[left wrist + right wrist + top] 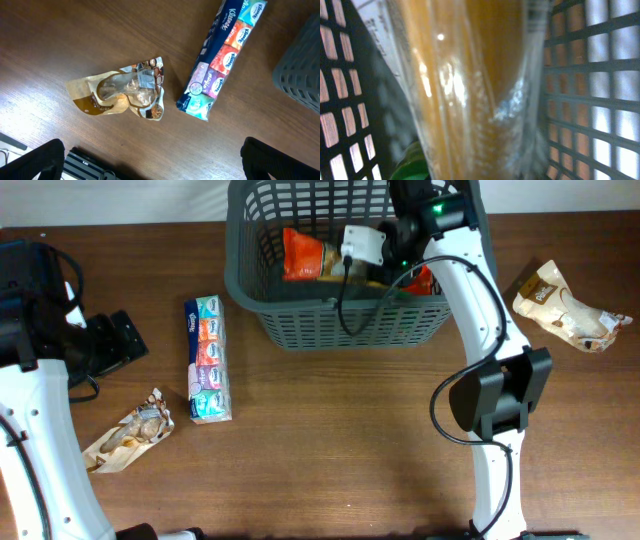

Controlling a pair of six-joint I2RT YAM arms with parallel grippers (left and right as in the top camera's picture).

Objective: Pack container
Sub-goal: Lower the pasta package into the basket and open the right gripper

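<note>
Dark grey lattice container (350, 330) at the far middle of the wooden surface (350, 460), an orange packet (305, 255) inside. Right arm (475, 300) reaching over the rim and down into it. Right gripper hidden under the wrist, closed together, close against a clear pack of orange-yellow strands (470, 90); gripped or not, cannot tell. Left gripper (160, 165) spread wide above a brown snack pouch (120, 92), print too small to read. Just beside that, a tissue multipack (220, 55) marked "Kleenex". Right of the container, a tan pouch (565, 308), lettering unreadable.
</note>
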